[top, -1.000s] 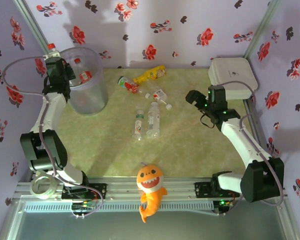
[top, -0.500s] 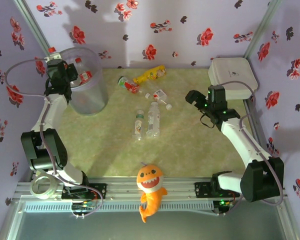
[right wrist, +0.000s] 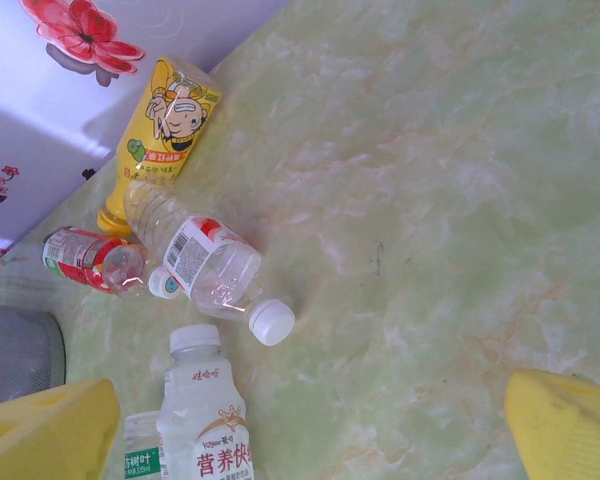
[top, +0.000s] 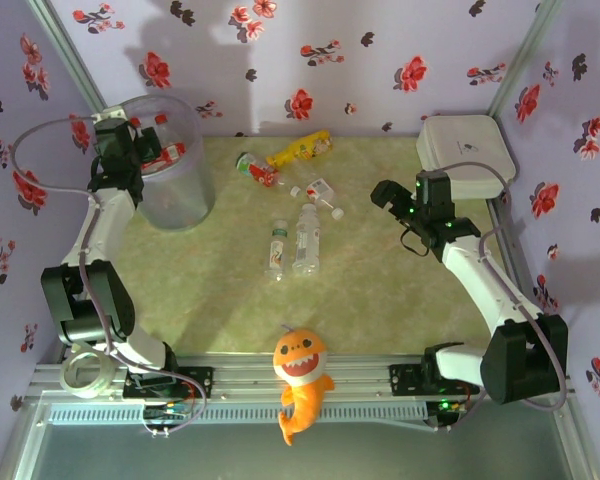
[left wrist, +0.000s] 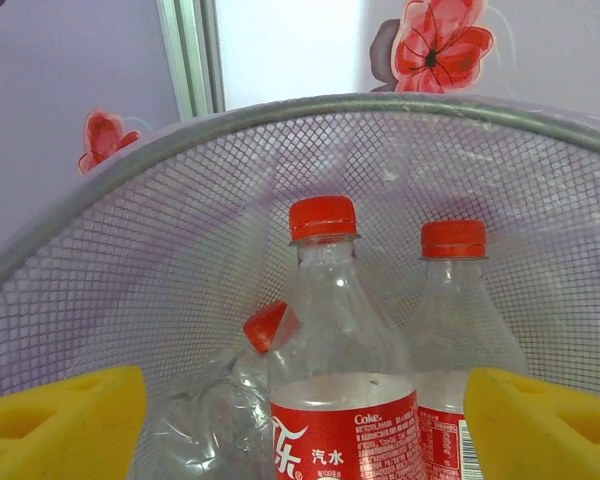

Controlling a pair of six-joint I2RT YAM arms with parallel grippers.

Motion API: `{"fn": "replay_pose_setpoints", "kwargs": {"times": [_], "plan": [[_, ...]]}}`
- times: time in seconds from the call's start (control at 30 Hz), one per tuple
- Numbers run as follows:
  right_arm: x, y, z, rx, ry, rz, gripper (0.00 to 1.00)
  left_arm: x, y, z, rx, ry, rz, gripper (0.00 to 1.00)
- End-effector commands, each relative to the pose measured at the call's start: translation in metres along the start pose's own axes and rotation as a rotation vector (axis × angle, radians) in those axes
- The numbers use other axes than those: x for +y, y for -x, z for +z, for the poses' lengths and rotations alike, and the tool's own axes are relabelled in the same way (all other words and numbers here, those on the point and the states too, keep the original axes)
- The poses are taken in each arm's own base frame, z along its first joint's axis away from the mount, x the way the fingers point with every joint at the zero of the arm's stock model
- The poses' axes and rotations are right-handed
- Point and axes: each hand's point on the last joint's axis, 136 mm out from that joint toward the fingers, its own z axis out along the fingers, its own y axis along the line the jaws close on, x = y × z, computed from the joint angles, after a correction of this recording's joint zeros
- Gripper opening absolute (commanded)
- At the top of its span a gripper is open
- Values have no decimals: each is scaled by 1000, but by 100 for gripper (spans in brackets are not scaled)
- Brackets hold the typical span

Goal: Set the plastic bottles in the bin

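1. From the top camera, the left gripper point(top: 132, 150) hung at the near-left rim of the bin point(top: 185, 195), which stood in the far-left corner of the table point(top: 380, 290). Red caps and labels showed through the bin's wall, but the jaws were hard to read from there.
2. The left wrist camera settled it. The yellow pads point(left wrist: 65, 420) sat wide apart and gripped nothing, with an upright red-labelled bottle point(left wrist: 330, 400) between them but clear of both. Beside it stood a second red-capped bottle point(left wrist: 455, 320), and a tilted third bottle point(left wrist: 265, 325) leaned low against the meshed wall (all three inside the bin).
3. The top camera placed the right gripper point(top: 382, 193) above the table, near the white box point(top: 465, 150) and apart from the loose bottles.
4. The right wrist camera showed that gripper's pads point(right wrist: 40, 435) fully spread and empty. It also gave label detail on the bottles lying on the table: a yellow bottle point(right wrist: 165, 130), a small red-banded bottle point(right wrist: 85, 260), a white-capped clear bottle point(right wrist: 215, 270), a milky white-labelled bottle point(right wrist: 205, 430) and a green-labelled bottle point(right wrist: 135, 455).
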Motion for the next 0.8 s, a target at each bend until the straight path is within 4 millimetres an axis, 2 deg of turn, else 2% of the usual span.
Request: {"fn": "replay_pose_setpoints", "kwargs": {"times": [0.0,0.13,0.33,0.53,0.63,0.77], "plan": [[0,0,2,2,6,-13,99,-5,25,-14,-39,-20,3,83],[-7,-2,1,14,-36,-14,99,-12,34,-20,-26,-41,17,87],[-13,-7,6,40,-86,-41,99,-29,71,-42,-61,-95,42,90],[5,-29,19,112,-122,-124,99,-56,96,-78,-93,-173,77,91],[22,-48,32,166,-103,-156,97,-75,98,-99,-95,-235,88,91],[33,-63,50,207,-117,-210,95,-110,75,-127,-46,-365,92,91]]}}
